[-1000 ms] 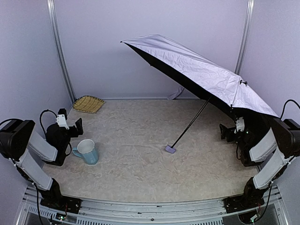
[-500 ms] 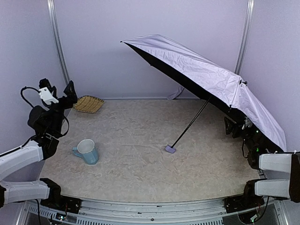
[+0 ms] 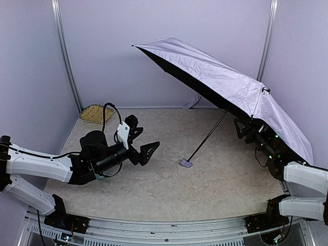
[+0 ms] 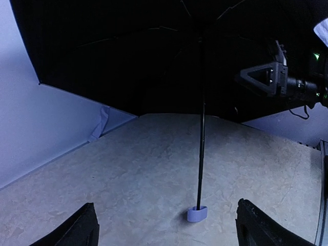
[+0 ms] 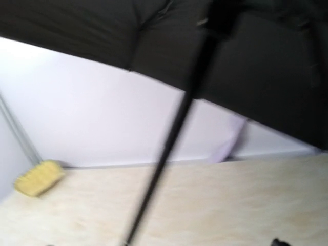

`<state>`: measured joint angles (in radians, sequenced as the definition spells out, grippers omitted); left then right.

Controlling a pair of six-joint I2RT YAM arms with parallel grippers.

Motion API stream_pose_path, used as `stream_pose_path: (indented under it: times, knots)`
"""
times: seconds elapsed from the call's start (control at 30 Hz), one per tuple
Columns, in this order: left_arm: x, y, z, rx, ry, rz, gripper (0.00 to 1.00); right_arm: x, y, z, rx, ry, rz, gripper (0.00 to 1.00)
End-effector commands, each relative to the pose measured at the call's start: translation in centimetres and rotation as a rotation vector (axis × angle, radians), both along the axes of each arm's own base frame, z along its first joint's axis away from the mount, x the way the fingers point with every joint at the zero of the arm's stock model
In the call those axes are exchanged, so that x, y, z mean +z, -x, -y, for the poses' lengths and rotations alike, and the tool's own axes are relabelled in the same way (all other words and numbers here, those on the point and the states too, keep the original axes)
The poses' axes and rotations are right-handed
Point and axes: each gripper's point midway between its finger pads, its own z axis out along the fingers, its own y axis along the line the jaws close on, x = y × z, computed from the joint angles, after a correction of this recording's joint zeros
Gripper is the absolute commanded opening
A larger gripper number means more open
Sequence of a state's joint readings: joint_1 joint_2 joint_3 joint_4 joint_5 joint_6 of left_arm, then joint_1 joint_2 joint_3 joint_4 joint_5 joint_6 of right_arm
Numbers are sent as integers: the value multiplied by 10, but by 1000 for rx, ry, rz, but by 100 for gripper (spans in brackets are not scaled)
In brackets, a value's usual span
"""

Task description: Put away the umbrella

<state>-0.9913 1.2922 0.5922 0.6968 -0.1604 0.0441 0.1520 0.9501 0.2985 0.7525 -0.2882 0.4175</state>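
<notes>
Top external: my left gripper (image 3: pixel 143 134), jaws spread and empty, faces the open umbrella (image 3: pixel 225 82). Its handle (image 3: pixel 186 163) rests on the table (image 3: pixel 154 195) ahead, and the shaft (image 3: pixel 207 136) slants up toward my right gripper (image 3: pixel 241 129), whose jaws I cannot read.

Left wrist: the handle sits ahead, apart from my fingers (image 4: pixel 87 228).

Right wrist: the shaft crosses close in front, blurred.

I judge this the approach; next comes a steadying grasp on the shaft.

Beige table (image 3: pixel 169 192), umbrella (image 3: pixel 220 77) standing, woven tray (image 3: pixel 94 113)

The open umbrella (image 3: pixel 225 82) is pictured tilted over the table (image 3: pixel 154 189), its handle (image 3: pixel 186 163) rested on the surface, as the left gripper (image 3: pixel 142 136) is held spread nearby.
</notes>
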Motion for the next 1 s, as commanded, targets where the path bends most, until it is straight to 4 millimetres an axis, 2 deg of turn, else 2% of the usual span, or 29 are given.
stream_pose_path:
  times: [0.0, 0.03, 0.07, 0.17, 0.27, 0.37, 0.47, 0.53, 0.6, 0.7, 0.83, 0.97]
  knots:
    - [0, 14, 18, -75, 88, -46, 90, 24, -31, -21, -39, -178, -26, 89]
    - [-5, 13, 20, -73, 82, -60, 90, 17, -41, -28, -46, -186, -58, 90]
    - [-8, 13, 21, -66, 77, -69, 91, 21, -53, -32, -59, -206, -66, 89]
    - [-14, 12, 22, -55, 63, -78, 92, 8, -85, -40, -114, -252, -123, 88]
    - [-18, 10, 19, -27, 41, -67, 93, -4, -109, -44, -153, -296, -156, 80]
    - [-21, 7, 15, 3, 10, -48, 94, -7, -123, -57, -144, -298, -167, 55]
    - [-24, 6, 12, 16, -10, -35, 95, -14, -129, -65, -143, -301, -199, 26]
    - [-26, 7, 12, 12, -18, -35, 96, -12, -127, -70, -117, -308, -205, 8]
    - [-31, 8, 15, -3, -29, -46, 96, -4, -124, -78, -80, -304, -199, 1]
    - [-37, 11, 23, -44, -46, -69, 96, 22, -115, -101, 26, -258, -179, 0]
    - [-38, 19, 35, -148, -61, -115, 95, 80, -83, -145, 265, -170, -83, 0]
    - [-14, 32, 48, -265, -32, -112, 95, 125, -39, -168, 506, -188, -1, 0]
